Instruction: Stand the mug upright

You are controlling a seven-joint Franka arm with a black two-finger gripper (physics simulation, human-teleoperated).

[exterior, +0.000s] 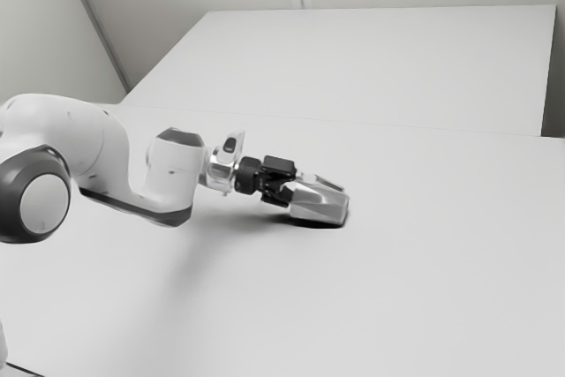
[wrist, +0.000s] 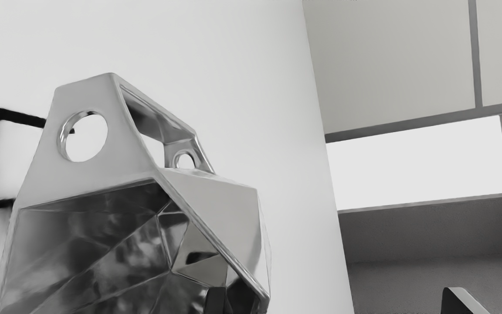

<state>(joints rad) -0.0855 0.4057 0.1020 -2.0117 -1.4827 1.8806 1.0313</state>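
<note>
A gripper (exterior: pixel 290 192), fingers spread, lines up at a toppled mug (exterior: pixel 320 207) — grasp first, it seems, then a turn onto its base

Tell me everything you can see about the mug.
The mug looks like shiny silver-grey metal, with flat, angular facets and sharp edges. It lies on its side on the table, not upright. Its open mouth faces the tool, showing a dark, reflective, faceted interior. An angular handle with round holes points up. The tool is right at the mouth end; whether it touches the mug, I can't tell.
</note>
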